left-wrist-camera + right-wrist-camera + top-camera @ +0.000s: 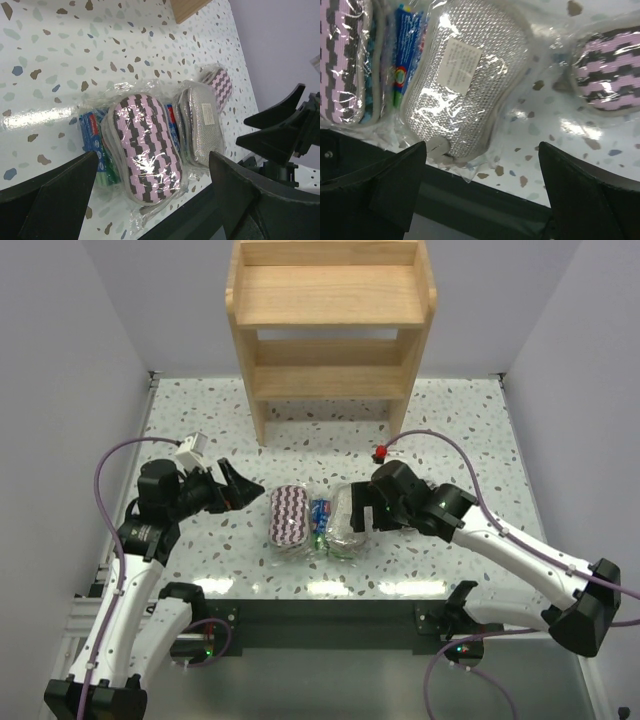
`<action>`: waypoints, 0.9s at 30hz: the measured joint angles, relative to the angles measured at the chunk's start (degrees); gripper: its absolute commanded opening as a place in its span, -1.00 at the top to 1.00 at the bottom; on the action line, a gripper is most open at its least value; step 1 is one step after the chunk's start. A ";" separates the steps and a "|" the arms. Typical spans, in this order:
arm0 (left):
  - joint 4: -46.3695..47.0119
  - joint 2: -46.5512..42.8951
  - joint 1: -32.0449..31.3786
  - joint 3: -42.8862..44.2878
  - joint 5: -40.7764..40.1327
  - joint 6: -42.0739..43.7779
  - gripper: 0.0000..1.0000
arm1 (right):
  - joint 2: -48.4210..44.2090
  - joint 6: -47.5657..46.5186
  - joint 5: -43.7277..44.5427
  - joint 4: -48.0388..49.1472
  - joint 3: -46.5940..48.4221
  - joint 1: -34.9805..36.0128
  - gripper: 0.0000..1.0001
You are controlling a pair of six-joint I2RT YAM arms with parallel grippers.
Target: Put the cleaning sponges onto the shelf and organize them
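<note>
The sponges lie in a cluster near the table's front edge. A purple-and-white zigzag pad is on the left, green-and-blue packs in the middle, and a wrapped pad lying silver side up on the right. My left gripper is open and empty, just left of the cluster. In the left wrist view its jaws frame the zigzag pad. My right gripper is open over the silver pad, its jaws empty. Another zigzag pad lies beside it. The wooden shelf stands at the back, with nothing showing on its tiers.
The table's dark front edge runs right below the cluster. Grey walls close in both sides. Speckled tabletop lies between the sponges and the shelf.
</note>
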 measured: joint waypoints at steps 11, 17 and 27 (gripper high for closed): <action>0.02 0.44 0.00 0.00 -0.02 -0.07 -0.96 | -1.97 12.41 -12.39 17.44 -14.08 0.09 -0.82; 0.00 0.44 0.00 0.00 -0.02 -0.09 -0.96 | -2.40 18.97 -11.80 22.01 -18.71 0.07 -0.15; 0.00 0.11 0.00 0.00 -0.04 -0.11 -0.96 | -9.35 19.26 -5.68 15.63 -15.17 -0.22 0.97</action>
